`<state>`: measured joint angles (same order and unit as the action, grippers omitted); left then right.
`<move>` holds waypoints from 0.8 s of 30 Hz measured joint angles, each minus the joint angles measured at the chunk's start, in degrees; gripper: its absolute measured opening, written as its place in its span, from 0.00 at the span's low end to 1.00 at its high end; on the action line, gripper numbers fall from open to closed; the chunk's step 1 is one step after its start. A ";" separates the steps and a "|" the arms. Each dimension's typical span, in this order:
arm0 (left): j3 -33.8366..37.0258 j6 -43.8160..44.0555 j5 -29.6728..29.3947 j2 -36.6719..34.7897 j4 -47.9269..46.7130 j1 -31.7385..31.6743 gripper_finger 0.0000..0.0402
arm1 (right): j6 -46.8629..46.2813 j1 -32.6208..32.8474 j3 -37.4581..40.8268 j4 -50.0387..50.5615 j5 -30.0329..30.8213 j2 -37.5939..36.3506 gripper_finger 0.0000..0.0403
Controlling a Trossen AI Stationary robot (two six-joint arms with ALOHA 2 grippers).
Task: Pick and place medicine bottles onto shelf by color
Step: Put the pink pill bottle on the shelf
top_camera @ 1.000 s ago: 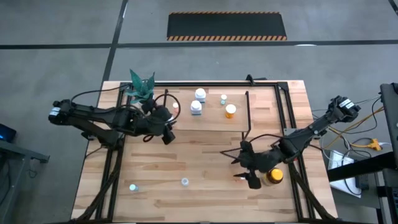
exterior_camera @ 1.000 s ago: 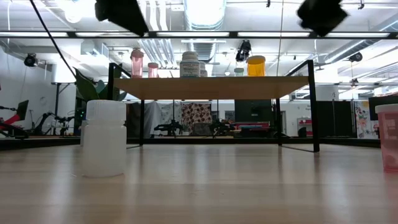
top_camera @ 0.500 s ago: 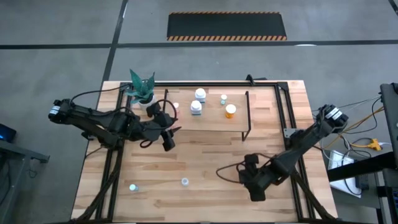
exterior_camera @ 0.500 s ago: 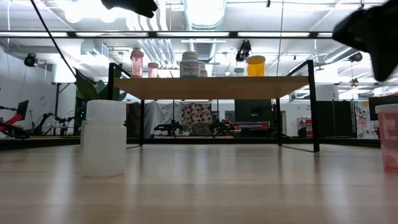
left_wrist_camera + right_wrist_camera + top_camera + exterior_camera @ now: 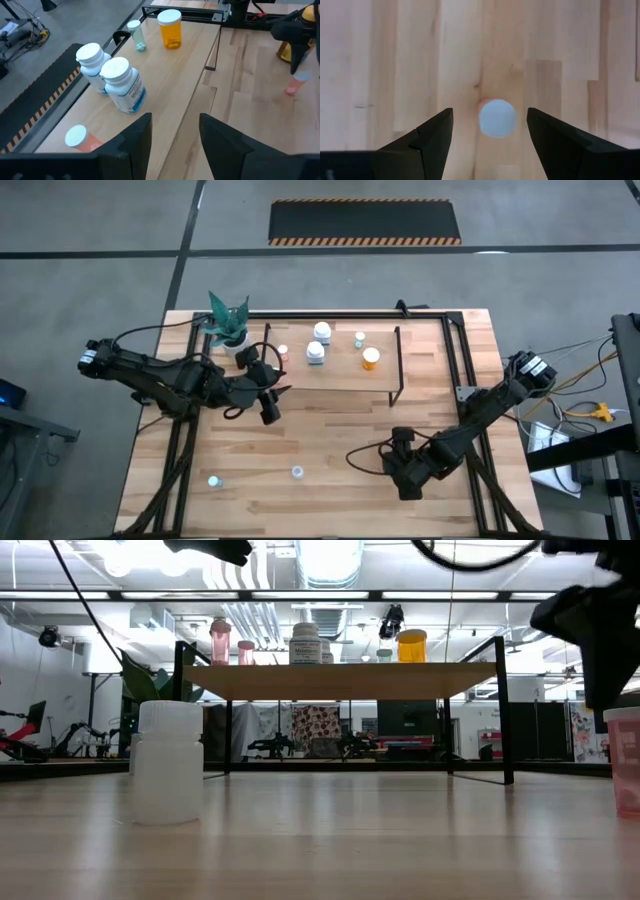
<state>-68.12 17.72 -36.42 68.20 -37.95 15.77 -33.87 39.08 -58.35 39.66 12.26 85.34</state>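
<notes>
The shelf (image 5: 340, 385) carries several medicine bottles: two white ones (image 5: 318, 342), a pale green-capped one (image 5: 360, 338), an orange one (image 5: 371, 358) and two pinkish ones (image 5: 283, 352). My left gripper (image 5: 175, 145) hovers open above the shelf's near edge. My right gripper (image 5: 490, 135) is open and points down near the table's right near corner. Its fingers stand on either side of a white-capped pinkish bottle (image 5: 496, 118), which stands upright on the table below them. Two tiny bottles (image 5: 214, 480) (image 5: 297, 472) stand near the table's near edge. In the left wrist view an amber bottle (image 5: 290, 50) stands behind my right gripper.
A potted green plant (image 5: 228, 325) stands at the shelf's far left corner. In the low view a white bottle (image 5: 168, 762) stands on the table left of the shelf's legs (image 5: 500, 710), and the pinkish bottle (image 5: 625, 760) shows at the right edge. Bare wood lies between the arms.
My right gripper has moved toward the table's near edge and come down over the pinkish bottle, covering the amber bottle in the high view. My left gripper has drawn a little toward the near edge from above the shelf. No bottle has moved.
</notes>
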 joint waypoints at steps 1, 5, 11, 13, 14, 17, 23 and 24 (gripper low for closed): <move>0.00 -0.31 -0.04 0.00 0.00 0.00 0.37 | -0.07 -0.07 0.52 -0.13 0.42 0.01 0.61; -0.11 -0.54 -0.08 0.00 0.12 0.00 0.37 | -0.11 -0.10 2.38 -2.83 1.13 0.02 0.60; 0.00 -0.68 -0.23 0.00 0.02 0.00 0.37 | -0.66 -0.10 3.39 -4.81 1.29 0.02 0.54; 0.00 -0.66 -0.26 0.00 0.03 0.00 0.37 | -0.81 -0.10 3.65 -4.91 1.29 0.02 0.50; 0.00 -0.66 -0.29 0.00 0.02 0.00 0.37 | -0.81 -0.10 3.82 -5.24 1.29 0.02 0.49; 0.00 -0.66 -0.40 0.00 0.02 0.00 0.37 | -0.81 -0.10 4.16 -6.12 1.31 0.02 0.43; 0.04 -0.66 -0.41 0.00 0.02 0.00 0.37 | -1.47 -0.10 4.26 -6.12 1.31 0.02 0.32; 0.05 -0.63 -0.41 0.00 0.01 0.01 0.37 | -1.73 -0.10 4.26 -6.12 1.29 0.03 0.30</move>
<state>-68.06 17.08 -36.83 68.20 -37.94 15.78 -35.59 38.98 -54.08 33.54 13.54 85.37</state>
